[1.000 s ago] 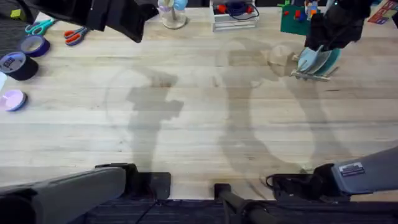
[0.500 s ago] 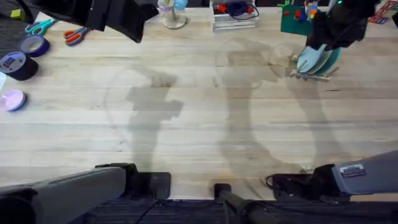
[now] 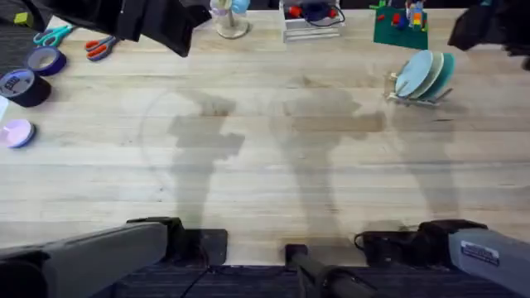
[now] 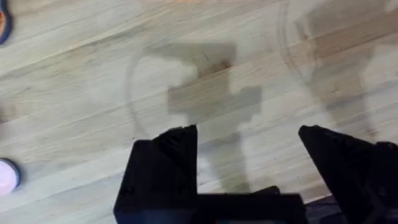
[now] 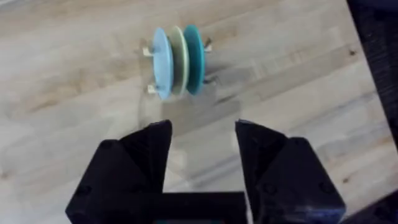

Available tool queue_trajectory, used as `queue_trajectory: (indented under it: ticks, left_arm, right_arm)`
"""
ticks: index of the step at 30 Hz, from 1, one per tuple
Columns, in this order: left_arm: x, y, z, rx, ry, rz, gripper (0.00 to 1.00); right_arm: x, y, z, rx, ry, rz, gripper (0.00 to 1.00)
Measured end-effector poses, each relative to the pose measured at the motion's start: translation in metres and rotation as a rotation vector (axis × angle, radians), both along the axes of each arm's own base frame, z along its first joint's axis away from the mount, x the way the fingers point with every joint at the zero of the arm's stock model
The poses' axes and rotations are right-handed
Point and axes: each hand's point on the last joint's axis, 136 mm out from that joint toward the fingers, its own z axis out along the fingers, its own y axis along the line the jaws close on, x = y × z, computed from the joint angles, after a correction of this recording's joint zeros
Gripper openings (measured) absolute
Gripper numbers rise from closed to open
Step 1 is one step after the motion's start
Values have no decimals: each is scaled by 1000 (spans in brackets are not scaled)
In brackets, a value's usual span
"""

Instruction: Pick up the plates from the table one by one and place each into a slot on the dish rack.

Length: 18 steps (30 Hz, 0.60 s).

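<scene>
The dish rack (image 3: 411, 99) stands at the far right of the table (image 3: 265, 174). Three plates stand upright in its slots: a sky-blue plate (image 3: 411, 76), a pale one in the middle, and a teal plate (image 3: 444, 73). In the right wrist view the sky-blue plate (image 5: 161, 62) and the teal plate (image 5: 196, 57) show at a slant between the rack's dowels (image 5: 150, 89). My right gripper (image 5: 202, 140) hangs open above and beside the rack, holding nothing. My left gripper (image 4: 249, 140) is open over bare wood at the far left.
Tape rolls (image 3: 25, 85), a pink roll (image 3: 16, 132) and scissors (image 3: 101, 47) lie at the left edge. A white tray (image 3: 313, 23), a green block (image 3: 400, 31) and a small stand (image 3: 230, 23) line the far edge. The right arm (image 3: 489, 29) looms at the far right corner.
The right gripper, which was down over the plates in the rack, has drawn back up and to the right, leaving the plates standing in their slots. The left arm has not moved.
</scene>
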Motion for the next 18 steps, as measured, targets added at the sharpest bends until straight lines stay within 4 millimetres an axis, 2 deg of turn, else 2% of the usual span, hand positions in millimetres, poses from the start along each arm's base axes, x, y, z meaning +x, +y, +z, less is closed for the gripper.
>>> queue_trajectory:
  ticks: [7,10,11,13,18]
  left_arm:
    - [0,0,0,0,0,0,995]
    - [-1,0,0,0,4,0,995]
    - [-1,0,0,0,4,0,995]
    - [-1,0,0,0,4,0,995]
    - [-1,0,0,0,4,0,995]
  right_arm:
    - [-50,5,28,43,-61,29,714]
    - [-68,12,41,79,-119,64,817]
    - [-74,15,45,89,-138,79,891]
    - [-86,18,53,102,-173,100,970]
    - [-110,21,70,117,-271,127,992]
